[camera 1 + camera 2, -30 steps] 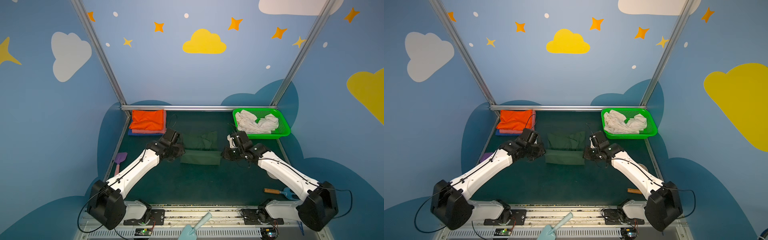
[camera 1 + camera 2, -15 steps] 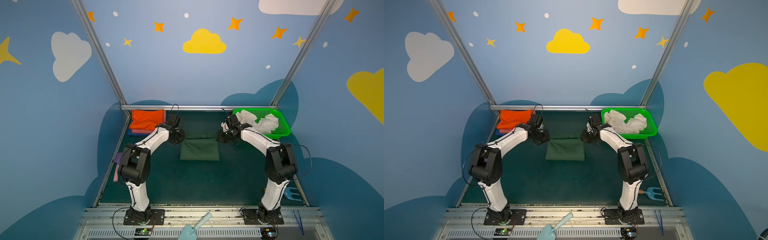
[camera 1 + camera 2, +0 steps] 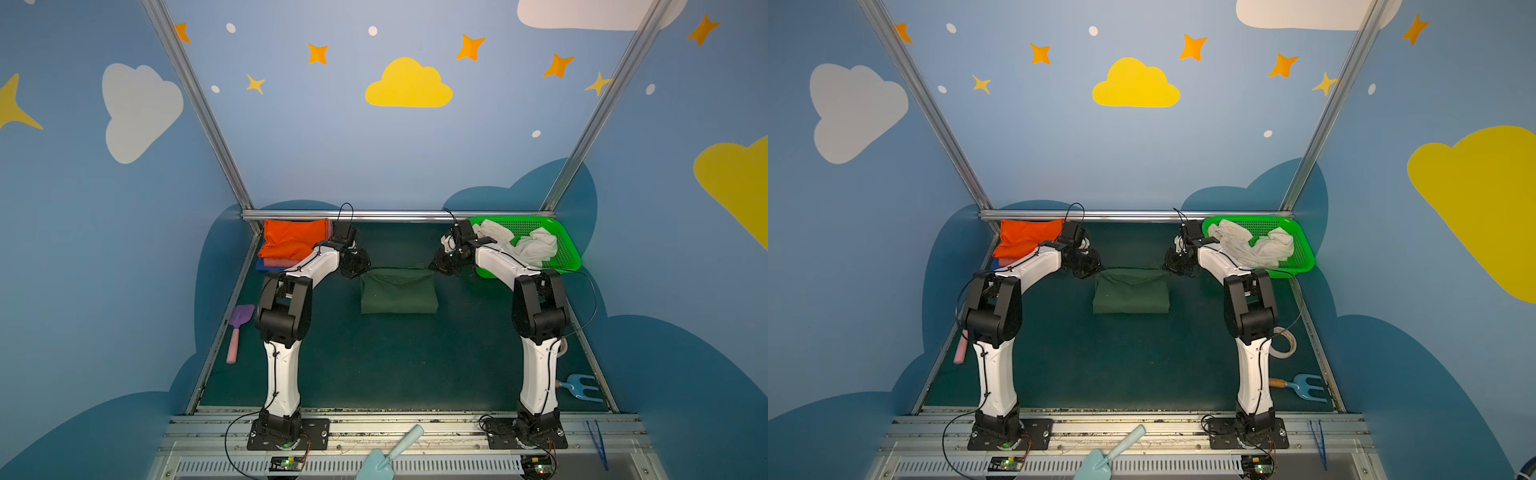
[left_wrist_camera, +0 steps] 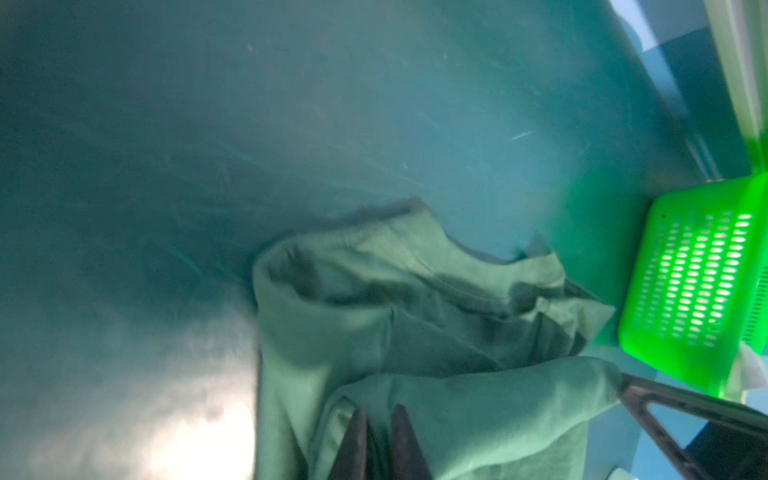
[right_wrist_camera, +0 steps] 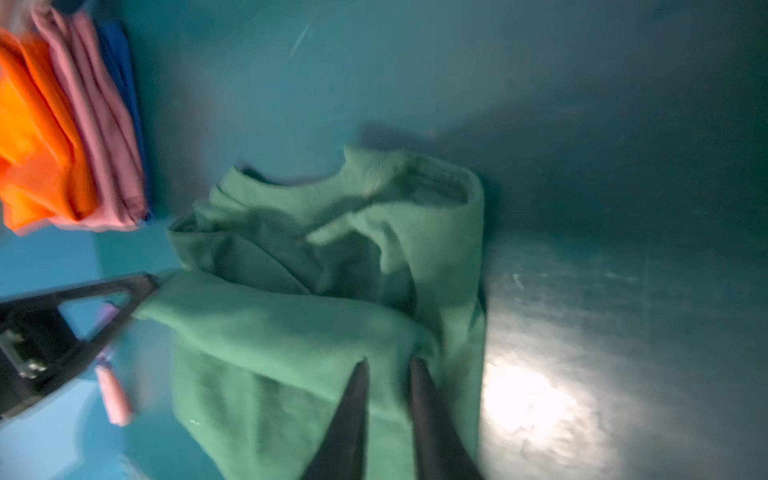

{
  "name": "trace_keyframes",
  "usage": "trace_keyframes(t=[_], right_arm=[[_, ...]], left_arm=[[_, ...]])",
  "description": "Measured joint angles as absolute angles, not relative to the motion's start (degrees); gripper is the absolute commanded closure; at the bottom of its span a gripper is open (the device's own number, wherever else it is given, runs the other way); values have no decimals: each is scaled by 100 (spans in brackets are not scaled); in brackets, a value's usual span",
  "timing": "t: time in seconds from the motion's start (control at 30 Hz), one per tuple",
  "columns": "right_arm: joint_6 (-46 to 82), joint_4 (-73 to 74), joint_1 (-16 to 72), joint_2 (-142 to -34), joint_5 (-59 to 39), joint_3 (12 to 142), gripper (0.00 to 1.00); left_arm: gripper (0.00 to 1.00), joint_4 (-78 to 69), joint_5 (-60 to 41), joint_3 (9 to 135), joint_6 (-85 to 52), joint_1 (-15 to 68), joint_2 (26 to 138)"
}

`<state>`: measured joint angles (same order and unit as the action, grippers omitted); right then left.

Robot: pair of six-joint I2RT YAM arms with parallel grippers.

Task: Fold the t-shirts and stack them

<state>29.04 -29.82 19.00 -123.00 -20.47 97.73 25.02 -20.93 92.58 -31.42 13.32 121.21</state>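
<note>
The dark green t-shirt (image 3: 398, 293) (image 3: 1131, 291) lies folded into a rectangle at mid-table. My left gripper (image 3: 360, 266) (image 4: 379, 409) is at its far left corner and my right gripper (image 3: 439, 266) (image 5: 388, 361) at its far right corner. Both jaws stand slightly parted, with the shirt's top fold edge (image 4: 478, 386) (image 5: 270, 316) lying between the fingers. Orange (image 3: 293, 241), pink (image 5: 99, 124) and blue (image 5: 124, 83) t-shirts sit stacked at the back left. A crumpled white t-shirt (image 3: 523, 245) fills the green basket (image 3: 569, 257).
A metal rail (image 3: 395, 215) bounds the table's back, just behind both grippers. A purple-and-pink toy shovel (image 3: 239, 332) lies along the left edge. At the right lie a blue toy fork (image 3: 582, 386) and a tape roll (image 3: 1283, 343). A pale blue trowel (image 3: 386, 453) rests on the front rail.
Both arms carried the shirt's near edge back to its far edge, folding it in half. They have moved a little farther back over the last half second, and the jaws, shut before, now stand slightly apart.
</note>
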Motion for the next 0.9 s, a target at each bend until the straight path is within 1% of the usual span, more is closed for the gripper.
trace_keyframes(t=[0.03,0.07,0.17,0.2,0.27,0.33,0.4,0.43,0.5,0.63,0.7,0.73,0.8,0.9], right_arm=[[2893,-2985,1885,-12333,-2073,9819,52],[2906,-2980,1870,-12361,-2095,9859,51],[2899,-3000,1826,-12374,-2154,9961,48],[2893,-3013,1815,-12374,-2174,9996,48],[2858,-3000,1785,-12359,-2211,10042,46],[2836,-3030,1776,-12300,-2250,10029,46],[2816,-2998,1776,-12158,-2351,9942,46],[2812,-2978,1778,-12025,-2421,9843,47],[2786,-2965,1798,-11791,-2563,9664,55],[2663,-2943,1973,-11590,-2862,9555,89],[2620,-2930,2053,-11625,-3020,9526,100],[2637,-2921,2091,-11677,-3131,9524,100],[2604,-2895,2152,-11867,-3356,9553,100],[2541,-2965,2167,-12418,-3588,9856,100]], left_arm=[[77,2469,-2115,9264,-3170,1299,12162],[74,2438,-2123,9264,-3205,1271,12186],[73,2335,-2139,9264,-3310,1179,12195],[68,2272,-2137,9266,-3339,1149,12193],[47,2182,-2102,9266,-3430,1081,12193],[43,2143,-2025,9223,-3472,1026,12134],[43,2104,-1931,9065,-3500,1000,11935],[44,2062,-1881,8927,-3524,985,11762],[52,1994,-1833,8665,-3562,993,11395],[71,1793,-1848,8287,-3664,1240,10779],[79,1673,-1935,8248,-3693,1455,10735],[82,1594,-2001,8248,-3710,1570,10785],[83,1481,-2165,8265,-3728,1754,10991],[83,1321,-2392,8350,-3719,1885,11498]])
